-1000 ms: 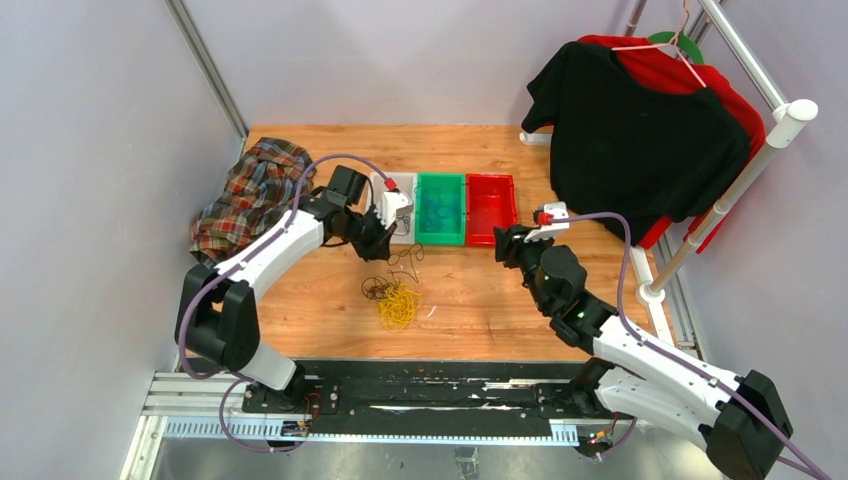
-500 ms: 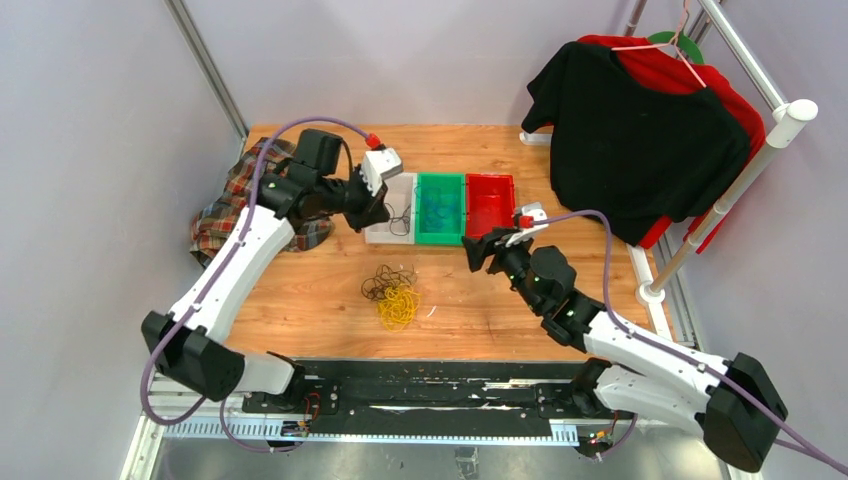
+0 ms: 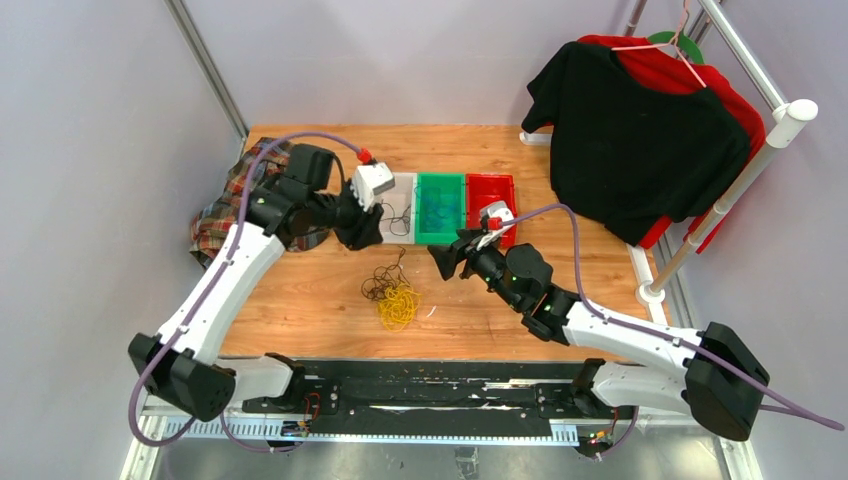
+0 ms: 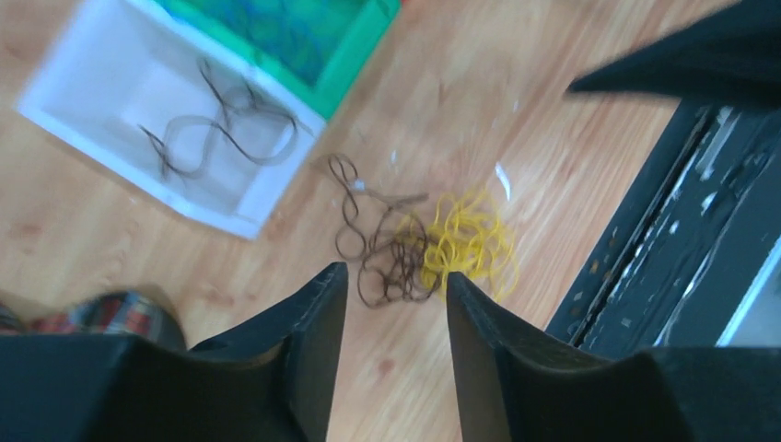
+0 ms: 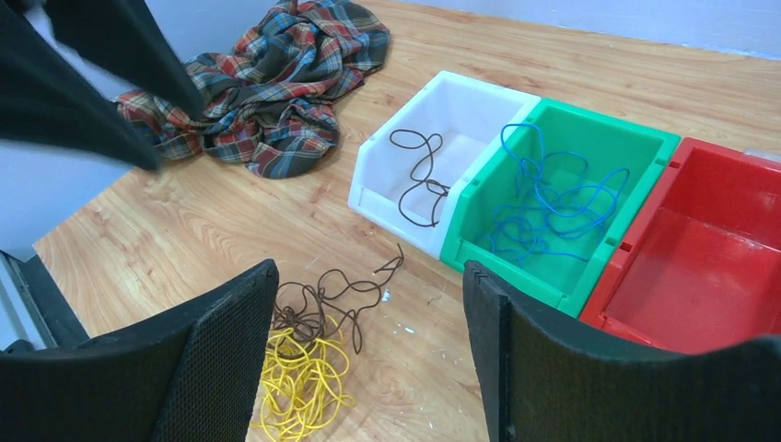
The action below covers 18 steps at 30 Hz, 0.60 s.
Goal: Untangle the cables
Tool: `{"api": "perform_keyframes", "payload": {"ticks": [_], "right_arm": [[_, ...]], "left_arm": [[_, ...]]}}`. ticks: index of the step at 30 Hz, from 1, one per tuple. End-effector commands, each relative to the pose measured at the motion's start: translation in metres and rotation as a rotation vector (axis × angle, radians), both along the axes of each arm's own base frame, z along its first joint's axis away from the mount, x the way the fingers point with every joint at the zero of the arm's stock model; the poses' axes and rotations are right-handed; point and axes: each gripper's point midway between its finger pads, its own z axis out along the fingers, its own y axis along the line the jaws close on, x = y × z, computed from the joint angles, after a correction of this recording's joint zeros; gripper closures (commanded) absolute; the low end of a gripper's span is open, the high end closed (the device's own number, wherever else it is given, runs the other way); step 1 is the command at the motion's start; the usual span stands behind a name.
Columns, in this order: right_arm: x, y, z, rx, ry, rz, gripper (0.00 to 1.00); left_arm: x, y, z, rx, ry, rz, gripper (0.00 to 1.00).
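Altogether three bins point(image 5: 589, 118), one loose cable tangle point(image 5: 308, 354), left pincer point(image 4: 394, 273) and right pincer point(image 5: 368, 276) each apart, empty

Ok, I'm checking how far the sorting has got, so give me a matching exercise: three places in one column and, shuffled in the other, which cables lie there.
Places:
1. white bin
2. green bin
3. table

Cables:
A. blue cables
B. yellow and brown tangle
C. brown cable alone

Pairs: 1-C, 2-A, 3-B.
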Motion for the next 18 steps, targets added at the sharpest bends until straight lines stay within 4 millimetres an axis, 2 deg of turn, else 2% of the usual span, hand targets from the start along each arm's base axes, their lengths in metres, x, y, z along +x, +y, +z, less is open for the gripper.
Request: {"api": "perform_keyframes", "payload": {"ticks": [1, 4, 9, 13, 18], "right_arm": [[0.001, -0.005, 0.019, 0.013, -0.048, -0.035, 0.27], [0.002, -0.011, 0.021, 0.001, -0.053, -0.060, 0.27], [0.003, -0.014, 0.017, -0.009, -0.046, -0.073, 0.28], [0.004, -0.015, 0.013, -0.020, -0.035, -0.083, 0.30], [0.005, -0.020, 0.008, -0.033, -0.031, -0.103, 0.32]], "left_arm": [[-0.011, 0.024, -0.078, 0.183, 0.129, 0.001, 0.48], [-0.015, 0.039, -0.124, 0.294, 0.132, -0.046, 0.45], [-0.012, 0.041, -0.171, 0.351, 0.172, -0.099, 0.45], [-0.010, 0.036, -0.199, 0.350, 0.227, -0.115, 0.46], [-0.004, 0.028, -0.221, 0.335, 0.281, -0.103, 0.48]]}}
